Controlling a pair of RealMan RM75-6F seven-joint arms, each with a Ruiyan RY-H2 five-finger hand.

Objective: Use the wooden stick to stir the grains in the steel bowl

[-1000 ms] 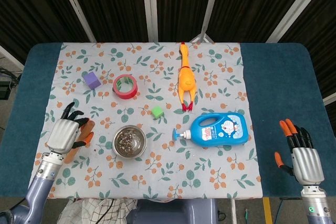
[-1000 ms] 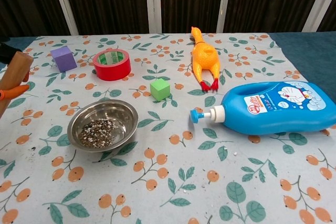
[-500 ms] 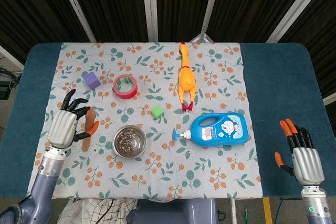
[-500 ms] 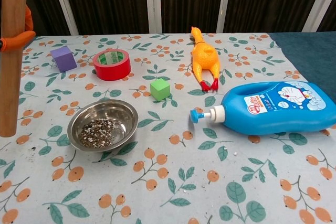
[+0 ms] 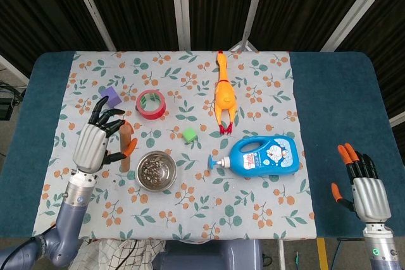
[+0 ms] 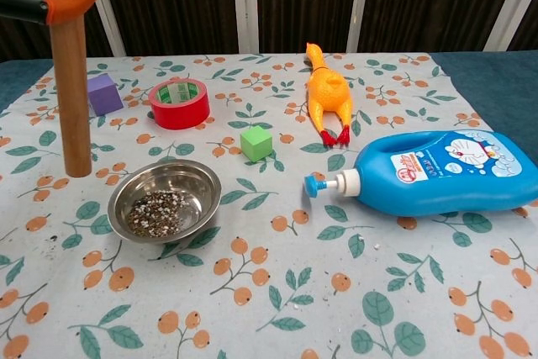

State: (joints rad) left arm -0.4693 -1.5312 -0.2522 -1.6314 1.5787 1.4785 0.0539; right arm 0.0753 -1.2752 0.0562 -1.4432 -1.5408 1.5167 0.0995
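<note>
While the wooden stick (image 6: 70, 73) is held upright by the left hand (image 5: 96, 145), just left of the steel bowl (image 6: 165, 200), the light bowl could be tipped and grains (image 6: 155, 211) scattered by a rim strike. The right hand (image 5: 366, 191) rests spread, empty.

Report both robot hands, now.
Left robot hand: holds the stick upright, left of the bowl.
Right robot hand: open, holding nothing.
</note>
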